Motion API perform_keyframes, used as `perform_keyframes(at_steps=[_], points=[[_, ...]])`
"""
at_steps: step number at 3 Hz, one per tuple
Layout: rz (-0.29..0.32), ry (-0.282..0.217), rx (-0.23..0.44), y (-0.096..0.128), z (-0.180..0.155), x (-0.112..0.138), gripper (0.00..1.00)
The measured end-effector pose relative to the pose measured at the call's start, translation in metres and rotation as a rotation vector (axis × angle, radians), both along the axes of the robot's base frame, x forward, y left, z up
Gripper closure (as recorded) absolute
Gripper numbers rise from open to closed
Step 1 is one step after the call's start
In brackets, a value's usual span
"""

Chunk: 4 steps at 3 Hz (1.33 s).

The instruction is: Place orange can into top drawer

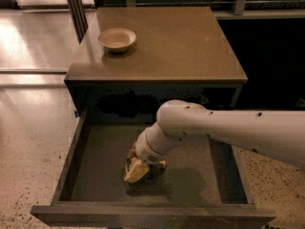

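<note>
Gold-orange, the can (134,172) is pinched in the gripper (142,165), fingers closed around it, low over the middle of the drawer (95,175). Whether it already touches the bottom is hard to tell. This looks like the placing step, nearly done. Next: set it down, let go, lift straight out.

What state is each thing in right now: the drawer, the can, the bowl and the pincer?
top drawer, pulled open, with the arm reaching into it.
orange can, inside the drawer, tilted, low over its bottom; contact with the bottom cannot be told.
pincer, down inside the drawer at the can.
bowl, upright on the cabinet top, apparently empty.
</note>
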<state>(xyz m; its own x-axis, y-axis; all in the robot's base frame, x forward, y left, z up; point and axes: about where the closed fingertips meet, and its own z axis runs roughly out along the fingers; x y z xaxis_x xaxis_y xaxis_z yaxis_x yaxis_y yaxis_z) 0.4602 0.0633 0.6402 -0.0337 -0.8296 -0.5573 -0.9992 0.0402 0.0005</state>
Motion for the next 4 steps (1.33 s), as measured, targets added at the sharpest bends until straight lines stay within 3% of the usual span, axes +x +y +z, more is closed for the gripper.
perform_keyframes(at_steps=[1, 2, 3, 4], points=[[0.002, 0.016, -0.018, 0.0056, -0.0249, -0.0010, 1.00], [0.002, 0.016, -0.018, 0.0058, -0.0252, -0.0009, 1.00], [0.002, 0.016, -0.018, 0.0059, -0.0252, -0.0010, 0.84], [0.002, 0.016, -0.018, 0.0059, -0.0252, -0.0010, 0.60]])
